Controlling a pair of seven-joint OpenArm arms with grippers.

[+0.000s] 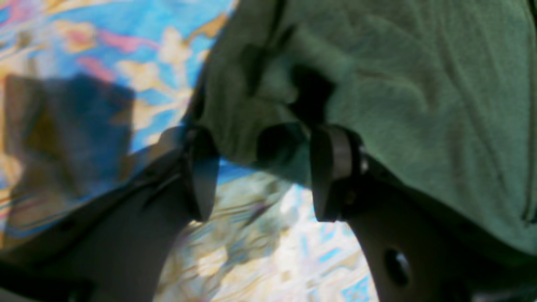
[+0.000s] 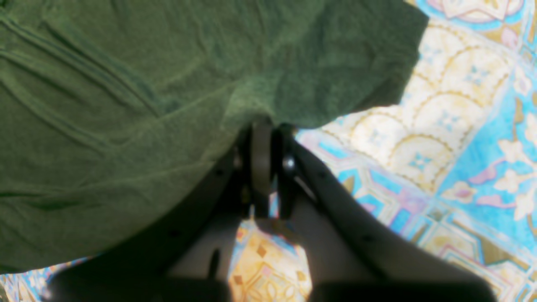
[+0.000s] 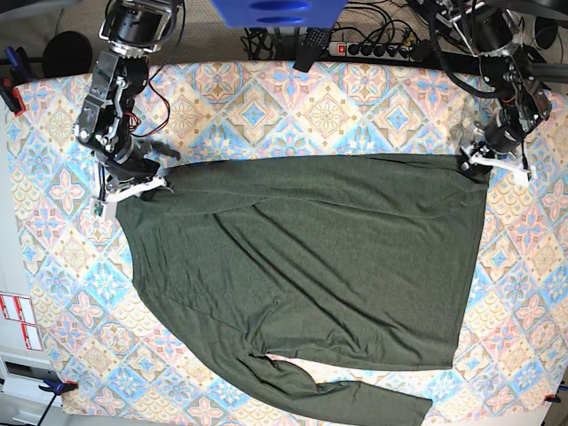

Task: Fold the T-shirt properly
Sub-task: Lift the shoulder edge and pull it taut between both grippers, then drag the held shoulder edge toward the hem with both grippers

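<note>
The T-shirt (image 3: 311, 257), dark olive green, lies spread flat across the patterned table, with one long sleeve (image 3: 355, 395) trailing along the near edge. My right gripper (image 3: 133, 188) is at the shirt's far left corner. The right wrist view shows this right gripper (image 2: 266, 126) shut, its fingers pinching the edge of the T-shirt (image 2: 126, 105). My left gripper (image 3: 475, 160) is at the far right corner. Its jaws stand wide apart in the left wrist view, where the left gripper (image 1: 265, 138) has a bunched fold of the T-shirt (image 1: 419, 105) lying between its fingertips.
A colourful patterned cloth (image 3: 71, 266) covers the table. A power strip (image 3: 373, 49) and cables lie beyond the far edge, next to a blue object (image 3: 275, 11). Mostly black clamps (image 3: 11, 93) sit at the table's left corners.
</note>
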